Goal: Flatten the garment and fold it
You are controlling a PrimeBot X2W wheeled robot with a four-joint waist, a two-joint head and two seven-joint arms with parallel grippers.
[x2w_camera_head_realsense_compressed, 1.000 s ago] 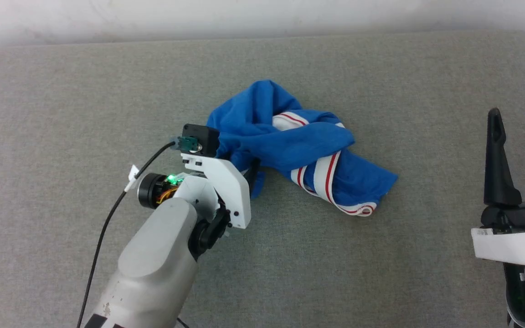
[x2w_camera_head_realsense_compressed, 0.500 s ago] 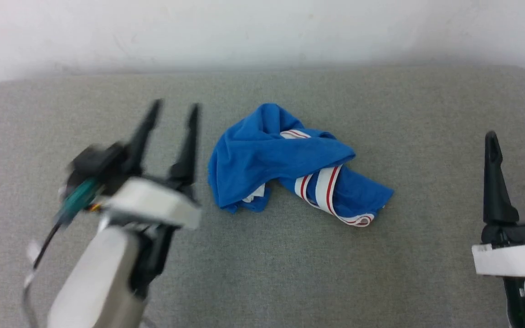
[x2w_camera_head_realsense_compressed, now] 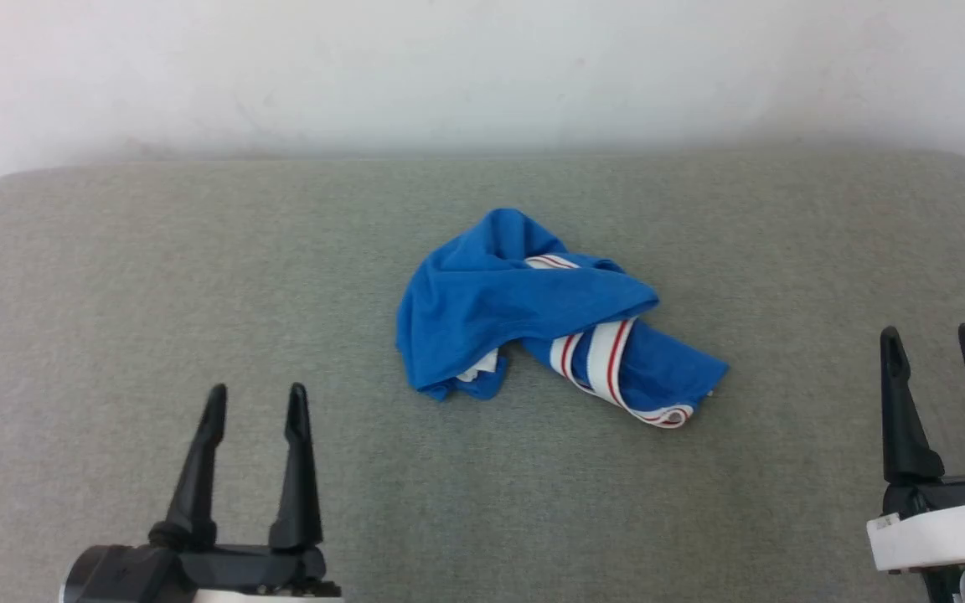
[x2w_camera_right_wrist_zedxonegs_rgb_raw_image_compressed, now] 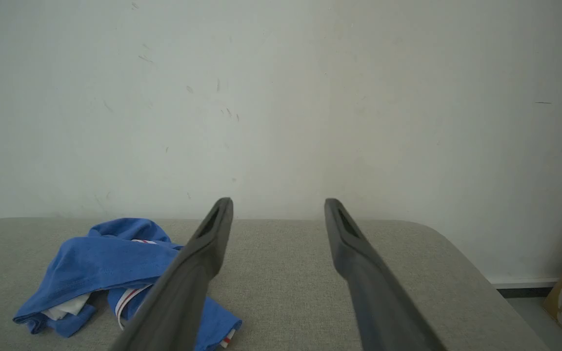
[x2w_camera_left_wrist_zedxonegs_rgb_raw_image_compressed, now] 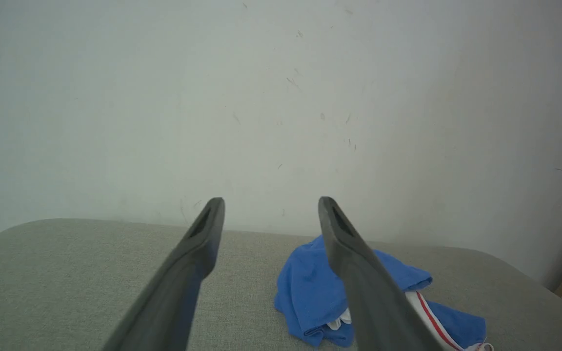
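Left gripper (x2w_camera_head_realsense_compressed: 256, 389): is hovering over the near left of the cushion, two dark fingers pointing far, jaws standing wide apart with nothing between them.
Right gripper (x2w_camera_head_realsense_compressed: 928, 332): is hovering at the near right edge, fingers also pointing far, jaws spread wide and gripping nothing.
Grey fabric cushion (x2w_camera_head_realsense_compressed: 114, 293): is lying under everything, its rounded corners showing at the far left and far right.
Garment (x2w_camera_head_realsense_compressed: 491, 310): is lying crumpled in the middle of the cushion, well apart from both grippers and farther off than either.
Garment, long axis: is running left to right, slanting a little nearer at its right end.
Garment, left end: is bunching into a thick blue fold, with a scrap of white peeking out beneath it.
Garment, right end: is tapering to a blue corner; a white band with red stripes is crossing it and curling at the near edge.
Garment, far side: is rising into a blue hump pointing far.
Writing: cannot tell; the cloth is folding over itself.
Wall (x2w_camera_head_realsense_compressed: 482, 67): is standing pale and plain behind the cushion's far edge.
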